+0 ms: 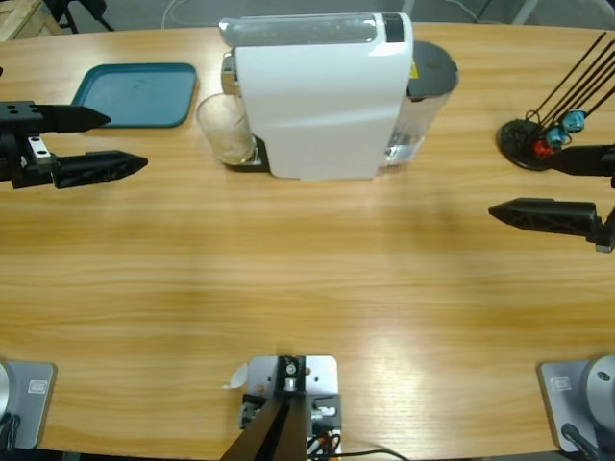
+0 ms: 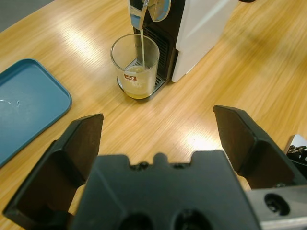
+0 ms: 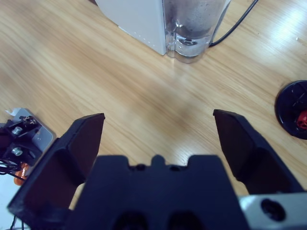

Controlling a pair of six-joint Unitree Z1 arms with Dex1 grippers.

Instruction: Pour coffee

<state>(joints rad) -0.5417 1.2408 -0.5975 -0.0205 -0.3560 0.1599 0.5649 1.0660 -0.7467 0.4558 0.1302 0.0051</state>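
Presently, brewing is under way and both arms stand off from the machine.

Machine: white coffee machine (image 1: 322, 96) at the far middle of the wooden table (image 1: 307, 279), its clear water tank (image 3: 194, 28) at the rear end with a black cable running from behind it.

Glass: clear glass (image 2: 135, 64) on the drip grate under the spout, just beside the machine's front.

Coffee: thin stream (image 2: 142, 43) falling from the spout into the glass; a shallow amber layer with pale foam lies at the bottom. The glass is far from full.

Tray: teal tray (image 1: 136, 94) beside the glass, bare, apart from it.

Left gripper: left gripper (image 1: 96, 142) hovers over the table near the tray, jaws spread wide, nothing between them; its wrist view looks straight at the glass.

Right gripper: right gripper (image 1: 553, 182) hovers at the opposite end, jaws likewise apart and empty, near a black stand (image 1: 528, 142) holding small capsules.

Step in hand (judgement): waiting for the stream to finish.

Technique (judgement): leave the glass alone until the flow stops; then approach level with jaws straddling the wall, close low and gently, draw it clear of the spout, and keep it upright.
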